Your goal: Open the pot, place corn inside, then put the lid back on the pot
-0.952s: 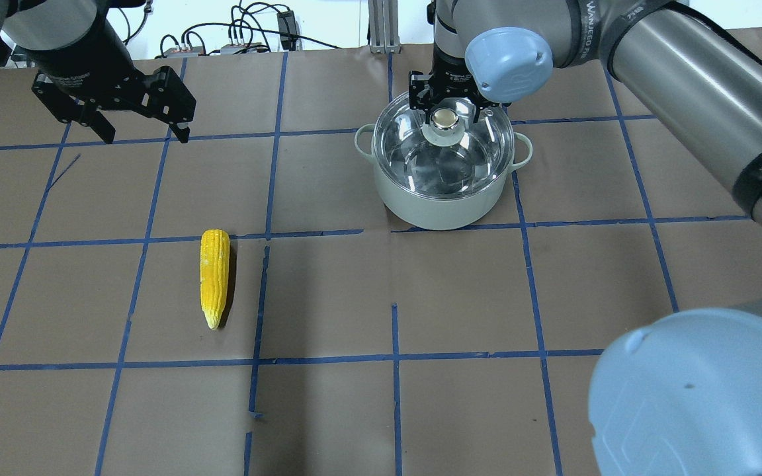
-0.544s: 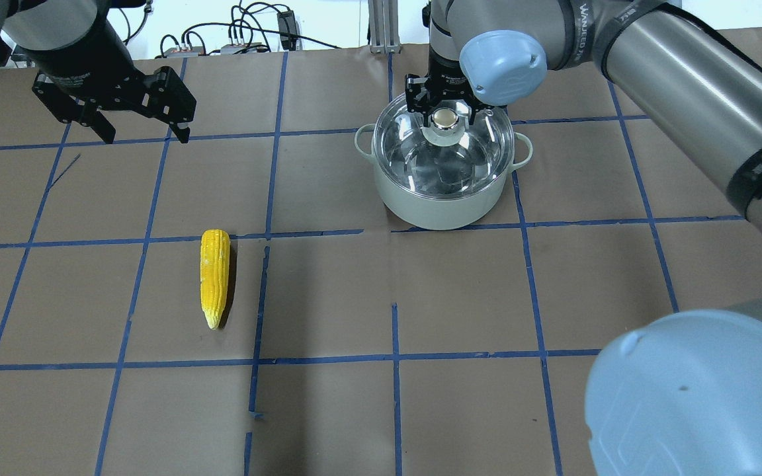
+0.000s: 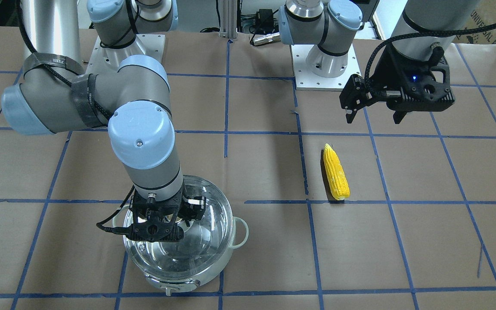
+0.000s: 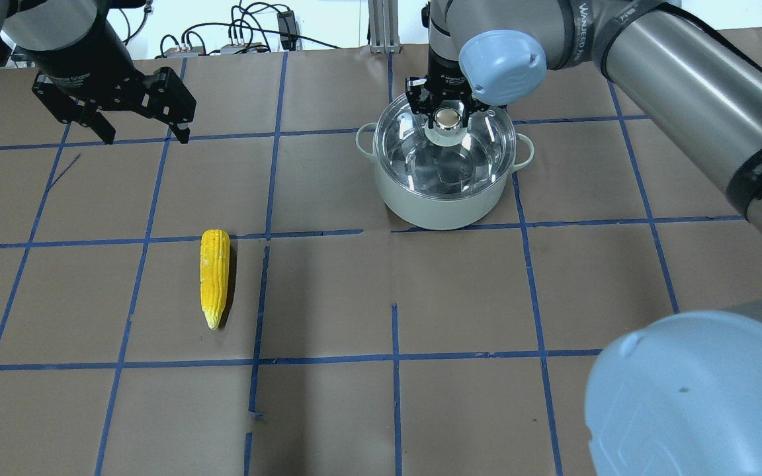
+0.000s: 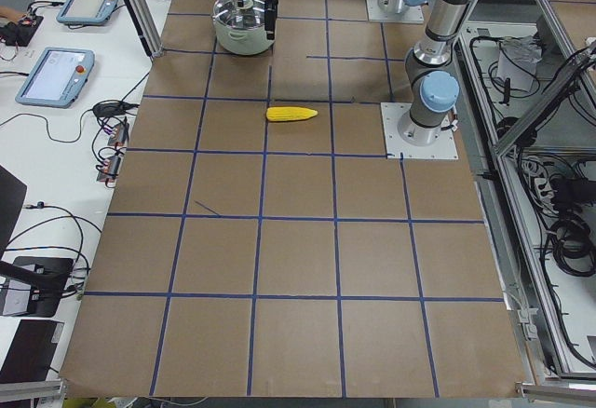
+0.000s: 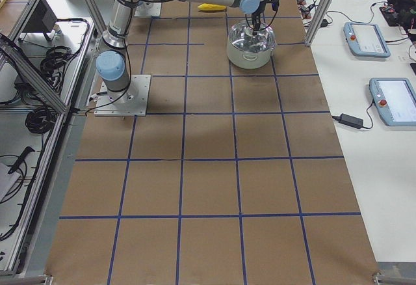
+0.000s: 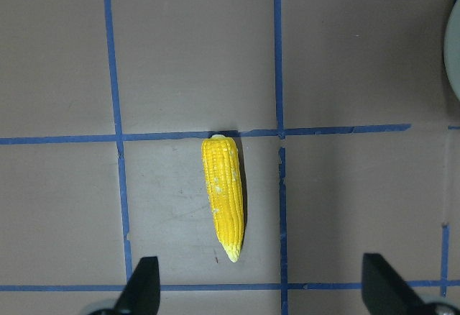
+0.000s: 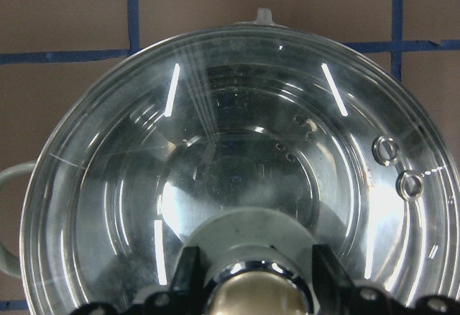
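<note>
The pot [image 4: 444, 205] stands at the far right of the table with the glass lid [image 4: 421, 165] on it. My right gripper [image 4: 447, 118] points down over the lid, and its fingers [image 8: 188, 275] press on both sides of the cream knob [image 8: 251, 297]. The lid rests level on the pot [image 3: 179, 275]. The yellow corn [image 4: 215, 277] lies flat on the left half, its tip toward the robot. My left gripper [image 4: 145, 132] hovers open and empty above the corn. In the left wrist view the corn [image 7: 224, 196] lies below it, just ahead of the gripper [image 7: 262, 293].
The table is brown paper with a blue tape grid [image 4: 394, 357]. Cables and boxes [image 4: 249, 36] lie past the far edge. The arms' base plates [image 3: 325, 64] sit at the robot's side. Tablets [image 6: 367, 38] lie on a side table.
My right gripper's fingers have moved in from either side and now touch the lid's knob. The left arm, the corn and the pot have not moved.
</note>
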Robot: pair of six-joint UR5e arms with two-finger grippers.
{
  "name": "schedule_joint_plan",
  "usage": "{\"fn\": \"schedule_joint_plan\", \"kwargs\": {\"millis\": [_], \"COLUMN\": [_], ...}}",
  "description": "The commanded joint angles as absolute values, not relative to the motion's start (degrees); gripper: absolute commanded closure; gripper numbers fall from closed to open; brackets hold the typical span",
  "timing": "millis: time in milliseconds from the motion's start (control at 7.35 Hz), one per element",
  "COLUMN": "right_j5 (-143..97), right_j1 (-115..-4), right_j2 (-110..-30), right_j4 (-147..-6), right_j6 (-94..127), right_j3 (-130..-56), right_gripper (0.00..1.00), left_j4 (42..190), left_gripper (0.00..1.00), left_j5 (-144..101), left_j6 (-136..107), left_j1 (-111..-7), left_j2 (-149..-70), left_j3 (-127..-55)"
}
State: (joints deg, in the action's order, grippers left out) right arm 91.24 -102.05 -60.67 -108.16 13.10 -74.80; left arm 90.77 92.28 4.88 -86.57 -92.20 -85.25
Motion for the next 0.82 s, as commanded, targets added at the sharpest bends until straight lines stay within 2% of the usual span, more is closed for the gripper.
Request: {"fn": "schedule_joint_plan", "kwargs": {"millis": [0,408,680], "right_j5": [91.23,91.14,90.88], "right_j1": [-102.04,-102.13,-102.13], "right_j2": [-60.82,-60.91,-60.82], "right_j4": [-107.93,-107.41,-97.88], "right_j6": [13.1,13.1,13.01], "right_j3": [-74.79,-74.36,-67.37], "right_gripper": [0.48,0.5,0.51], "left_j4": [90.79,90.88,92.89], "left_gripper": [0.0,0.0,0.0], "left_j5": [92.29,92.37,92.46], "left_j6": [4.92,4.92,5.18], "left_j1": [-86.57,-86.49,-86.05], "left_j2": [-92.2,-92.02,-91.24], "left_j3": [-85.25,-84.99,-83.76]}}
